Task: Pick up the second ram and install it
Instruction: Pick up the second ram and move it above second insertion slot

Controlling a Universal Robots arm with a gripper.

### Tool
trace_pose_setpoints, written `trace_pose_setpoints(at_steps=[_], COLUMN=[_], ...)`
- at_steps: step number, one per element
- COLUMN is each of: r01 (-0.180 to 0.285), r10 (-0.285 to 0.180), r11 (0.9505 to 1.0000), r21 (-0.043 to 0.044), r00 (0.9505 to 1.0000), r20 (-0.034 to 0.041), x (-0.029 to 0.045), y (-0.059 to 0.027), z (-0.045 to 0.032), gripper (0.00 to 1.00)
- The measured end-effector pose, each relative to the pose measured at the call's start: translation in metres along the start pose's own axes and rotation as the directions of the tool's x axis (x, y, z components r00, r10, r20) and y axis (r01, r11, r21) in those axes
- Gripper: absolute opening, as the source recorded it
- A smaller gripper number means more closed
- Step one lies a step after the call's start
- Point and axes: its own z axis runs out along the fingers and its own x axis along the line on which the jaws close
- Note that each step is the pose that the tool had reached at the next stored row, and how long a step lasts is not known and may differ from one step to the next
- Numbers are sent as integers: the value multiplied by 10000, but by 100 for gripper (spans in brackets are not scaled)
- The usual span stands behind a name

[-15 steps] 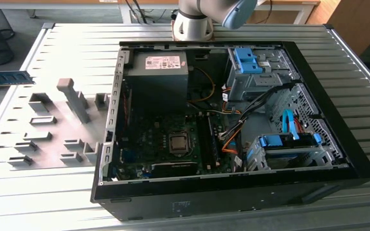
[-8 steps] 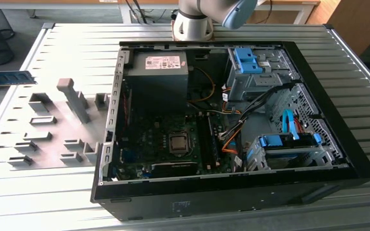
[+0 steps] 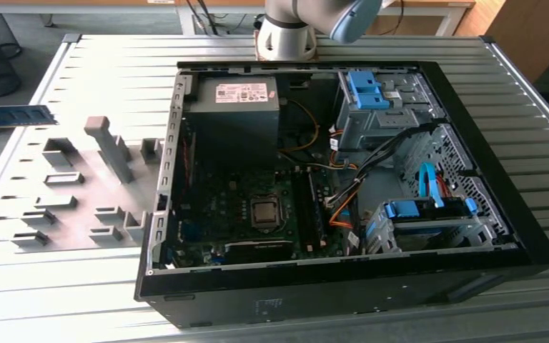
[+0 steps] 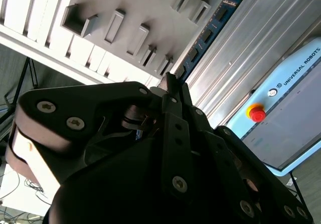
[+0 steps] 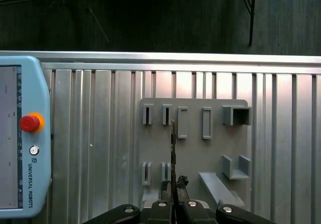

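The second ram (image 3: 15, 115) is a thin blue-green stick with dark chips, hanging above the table at the exterior view's far left. In the first wrist view the second ram (image 5: 173, 148) shows edge-on, rising from between the fingers of my gripper (image 5: 173, 186), which is shut on its lower end. In the second wrist view the second ram (image 4: 210, 29) sticks out past my gripper (image 4: 169, 86), above the grey fixture plate (image 4: 125, 13). The long black slots (image 3: 305, 209) lie on the motherboard inside the open computer case (image 3: 503, 236).
The grey fixture plate (image 3: 83, 193) with raised blocks lies on the ribbed metal table (image 3: 65, 293), on the exterior view's left of the case. A teach pendant (image 5: 25, 138) with a red button rests on the table. The arm's base (image 3: 289, 32) stands behind the case.
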Motion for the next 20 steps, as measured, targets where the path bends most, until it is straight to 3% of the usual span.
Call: trace_pose_setpoints(at_steps=[20], r01=[0], r10=[0], r11=[10000], r21=[0], r00=[10000], r20=[0], x=[0], y=[-94], z=[-1], gripper=[14])
